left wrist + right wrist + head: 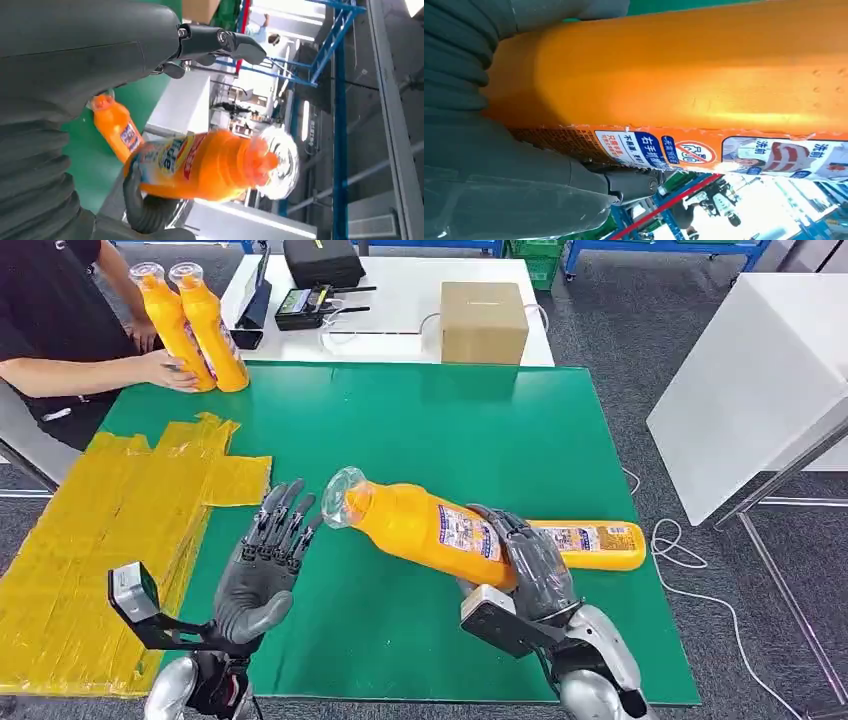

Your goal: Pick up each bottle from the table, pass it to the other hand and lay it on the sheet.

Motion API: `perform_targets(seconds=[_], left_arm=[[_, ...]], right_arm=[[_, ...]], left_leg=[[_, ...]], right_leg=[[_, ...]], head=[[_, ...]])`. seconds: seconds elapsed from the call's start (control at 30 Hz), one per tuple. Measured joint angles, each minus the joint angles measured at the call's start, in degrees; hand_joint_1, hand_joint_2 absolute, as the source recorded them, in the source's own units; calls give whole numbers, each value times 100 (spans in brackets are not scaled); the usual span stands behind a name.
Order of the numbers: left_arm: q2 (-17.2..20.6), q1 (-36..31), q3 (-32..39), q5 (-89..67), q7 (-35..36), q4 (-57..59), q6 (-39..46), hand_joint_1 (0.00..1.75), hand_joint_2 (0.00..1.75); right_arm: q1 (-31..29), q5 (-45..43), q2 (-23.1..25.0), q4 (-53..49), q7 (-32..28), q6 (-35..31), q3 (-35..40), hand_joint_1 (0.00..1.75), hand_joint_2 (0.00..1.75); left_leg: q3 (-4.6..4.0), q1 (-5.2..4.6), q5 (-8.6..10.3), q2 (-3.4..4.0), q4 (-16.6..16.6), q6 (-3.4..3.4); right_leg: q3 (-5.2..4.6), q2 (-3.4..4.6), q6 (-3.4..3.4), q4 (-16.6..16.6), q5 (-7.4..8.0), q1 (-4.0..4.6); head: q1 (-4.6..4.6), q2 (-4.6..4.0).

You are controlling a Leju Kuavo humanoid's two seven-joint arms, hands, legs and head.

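Note:
My right hand [530,560] grips an orange bottle [425,525] around its lower end, lifted off the green table [420,420] and tilted. Its clear cap [345,497] points at my left hand [262,570]. That hand is open, palm up and fingers spread, just beside the cap. In the left wrist view the bottle [210,165] hangs between my dark fingers [220,40] and thumb [142,212], which are apart. Up close, the bottle's body [684,80] lies against my right hand [474,150]. A second orange bottle [590,543] lies on the table behind my right hand. The yellow sheet [110,530] lies at the left.
A person at the far left holds two upright orange bottles [190,325] on the table's corner. Behind the green table stands a white table [400,310] with a cardboard box [483,322] and black devices. A white panel [750,380] stands at the right.

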Motion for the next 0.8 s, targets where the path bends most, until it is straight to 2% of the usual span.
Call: perform_targets(seconds=[0.5, 0.8], left_arm=[[-238, -327, -369, -245, -20, 7, 208, 0, 175], [-252, -379, -267, -328, -72, 63, 306, 0, 175]], right_arm=[[-1003, -177, 682, 1097, 352, 221, 645, 175, 175], [-1290, -81, 878, 1480, 470, 247, 1135, 175, 175]], left_leg=[[-7, 0, 4, -3, 0, -4], [-20, 0, 4, -5, 0, -4]], right_leg=[[-7, -2, 0, 2, 0, 1], [-21, -3, 0, 3, 0, 0]], head=[[0, 0], [0, 0]])
